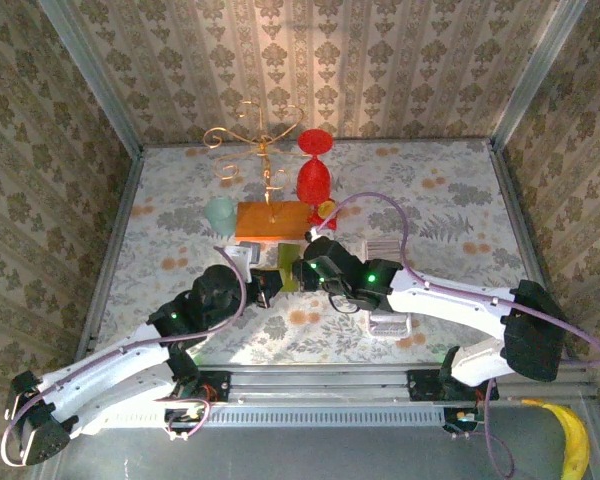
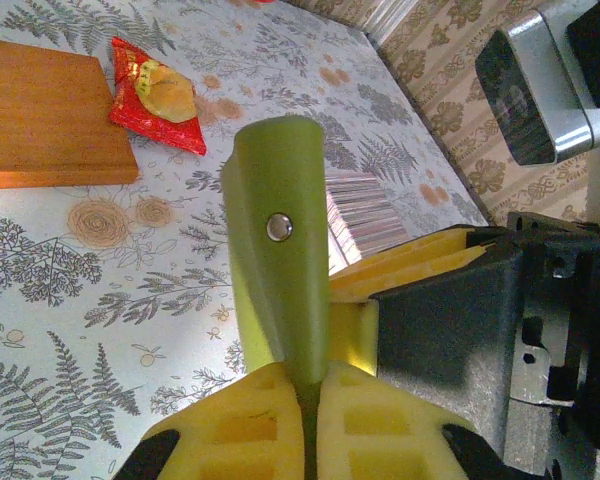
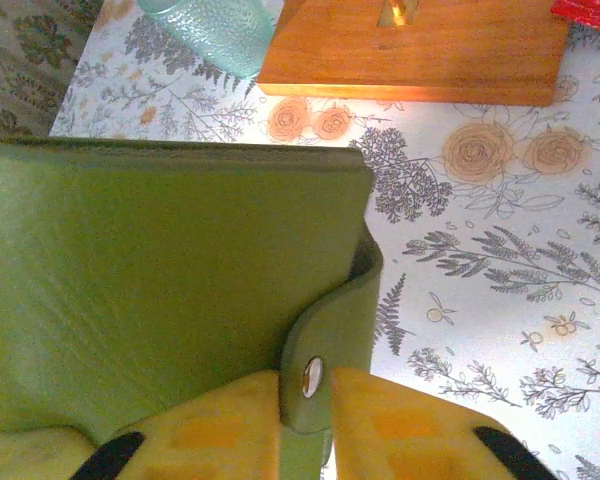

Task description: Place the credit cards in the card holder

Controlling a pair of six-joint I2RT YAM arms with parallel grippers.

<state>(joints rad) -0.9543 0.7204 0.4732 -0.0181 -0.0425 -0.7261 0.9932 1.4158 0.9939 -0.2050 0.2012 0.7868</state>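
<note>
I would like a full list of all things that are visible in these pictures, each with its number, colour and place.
card holder: one, green, mid-table between both grippers
slatted item or items: number unclear, whitish, on the table right of the holder
wooden board: one, orange-brown, behind the holder
wire stand: one, gold, on the board
goblet: one, red, right of the stand
cup: one, pale teal, left of the board
snack packet: one, red, by the board's right end
banana: one, yellow, off the table, near right
table: one, floral surface
left gripper: yellow fingers, shut on the holder
right gripper: yellow fingers, closing on the holder's snap strap
</note>
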